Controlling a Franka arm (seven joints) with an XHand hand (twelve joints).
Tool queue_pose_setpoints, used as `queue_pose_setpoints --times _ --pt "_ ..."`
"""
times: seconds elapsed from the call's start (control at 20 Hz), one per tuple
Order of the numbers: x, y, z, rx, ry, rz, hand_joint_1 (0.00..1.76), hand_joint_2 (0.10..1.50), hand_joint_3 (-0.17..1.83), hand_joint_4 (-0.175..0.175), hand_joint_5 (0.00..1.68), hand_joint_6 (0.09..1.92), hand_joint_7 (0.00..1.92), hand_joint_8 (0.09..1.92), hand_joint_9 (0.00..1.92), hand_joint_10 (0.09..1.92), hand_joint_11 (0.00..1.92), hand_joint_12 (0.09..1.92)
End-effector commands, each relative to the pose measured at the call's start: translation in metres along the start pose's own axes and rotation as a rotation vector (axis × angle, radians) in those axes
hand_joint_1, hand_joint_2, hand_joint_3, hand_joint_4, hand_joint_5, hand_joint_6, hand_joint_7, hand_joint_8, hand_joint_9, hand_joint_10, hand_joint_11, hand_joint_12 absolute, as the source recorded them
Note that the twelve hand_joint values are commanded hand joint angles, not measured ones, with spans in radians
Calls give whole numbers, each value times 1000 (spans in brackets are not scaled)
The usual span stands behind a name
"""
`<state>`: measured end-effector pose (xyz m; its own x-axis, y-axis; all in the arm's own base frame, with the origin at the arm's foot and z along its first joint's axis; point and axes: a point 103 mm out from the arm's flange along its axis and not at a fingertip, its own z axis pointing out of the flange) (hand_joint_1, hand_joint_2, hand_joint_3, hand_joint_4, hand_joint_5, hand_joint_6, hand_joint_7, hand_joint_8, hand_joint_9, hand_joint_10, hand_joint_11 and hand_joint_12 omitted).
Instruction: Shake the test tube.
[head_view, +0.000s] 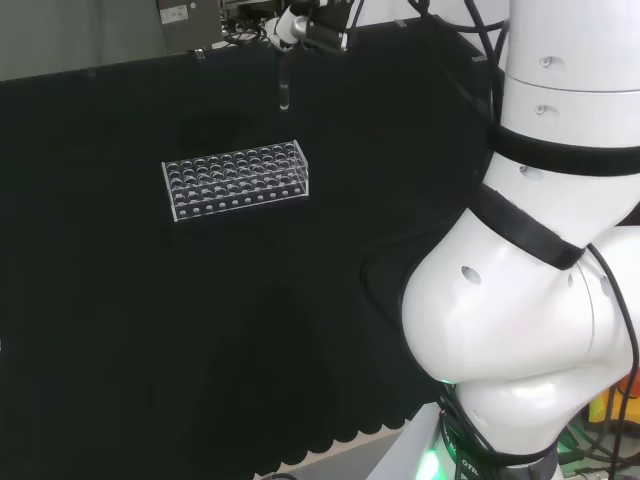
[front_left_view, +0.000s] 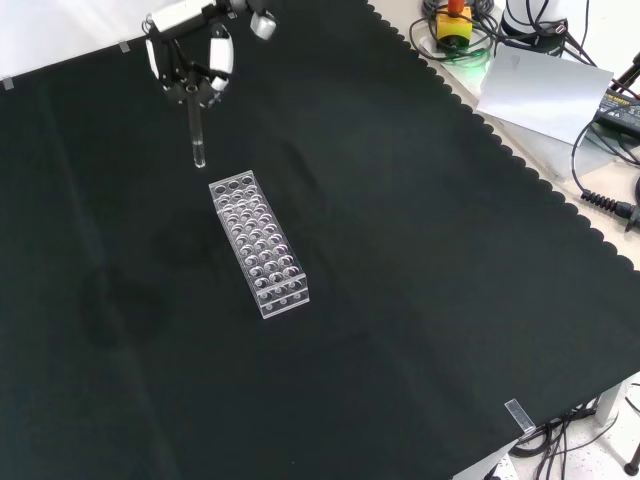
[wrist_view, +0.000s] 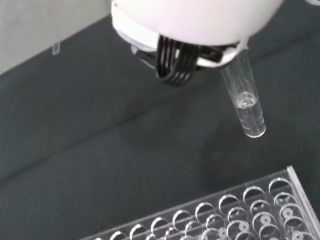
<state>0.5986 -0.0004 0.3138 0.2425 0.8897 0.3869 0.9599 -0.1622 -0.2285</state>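
Note:
A clear glass test tube (front_left_view: 197, 138) hangs upright from the black and white hand (front_left_view: 190, 62), whose fingers are curled round its top end. The tube (head_view: 284, 85) is lifted above the cloth, beyond the far end of the rack in the head view. In the wrist view the tube (wrist_view: 245, 102) holds a little clear liquid near its rounded bottom, below the blurred white hand (wrist_view: 195, 20). A clear plastic tube rack (front_left_view: 258, 243) with several empty holes lies on the cloth (front_left_view: 420, 260). The same rack (head_view: 236, 178) sits left of the arm; its far corner is nearest the tube.
The arm's big white links (head_view: 540, 250) stand at the right of the head view. Beyond the cloth's scalloped edge in the front view lie cables (front_left_view: 600, 190), a grey sheet (front_left_view: 540, 85) and a yellow and red button box (front_left_view: 455, 22).

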Motion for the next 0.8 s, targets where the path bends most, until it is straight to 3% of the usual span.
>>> queue_pose_setpoints --times 0.05,0.35,0.8 --pt "2 -6 -25 -24 14 -6 1333 552 765 -175 1381 477 1438 474 1667 647 1282 847" --pt "18 -12 -25 -15 31 -23 1333 551 768 -175 1379 482 1436 480 1666 649 1280 848" --pt "90 -23 -4 41 70 -144 1333 550 772 -175 1376 490 1432 488 1666 652 1279 849"
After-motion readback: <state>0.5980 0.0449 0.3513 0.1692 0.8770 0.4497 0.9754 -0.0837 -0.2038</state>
